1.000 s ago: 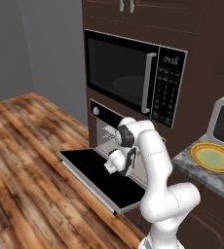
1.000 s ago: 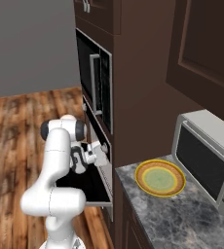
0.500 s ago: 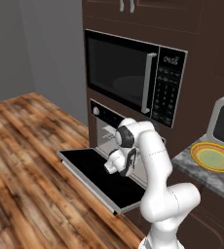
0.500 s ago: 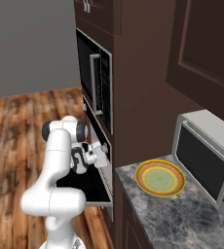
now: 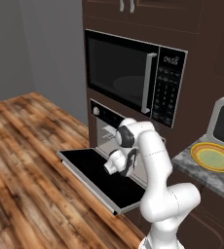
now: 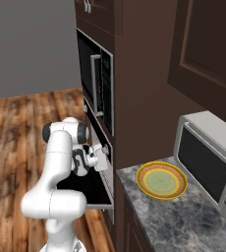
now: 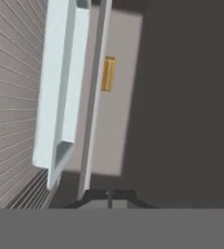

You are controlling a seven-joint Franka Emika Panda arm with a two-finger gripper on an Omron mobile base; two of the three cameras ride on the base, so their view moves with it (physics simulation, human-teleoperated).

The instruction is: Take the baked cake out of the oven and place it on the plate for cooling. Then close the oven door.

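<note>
Inside steel-grey oven (image 5: 115, 138) | small golden-brown blocky cake (image 7: 108, 74): likely light, crumbly; pinch flat sides gently | tool (image 7: 110, 195) closed, empty

a large black built-in microwave with a keypad and vertical silver handle (image 5: 133, 73) sits in dark brown wooden cabinetry (image 6: 144, 74) above a wood-plank floor (image 5: 21, 160). on the mottled grey stone countertop (image 6: 183, 221), a small grey countertop oven with a dark window (image 6: 208, 157) stands against the wall.
</note>
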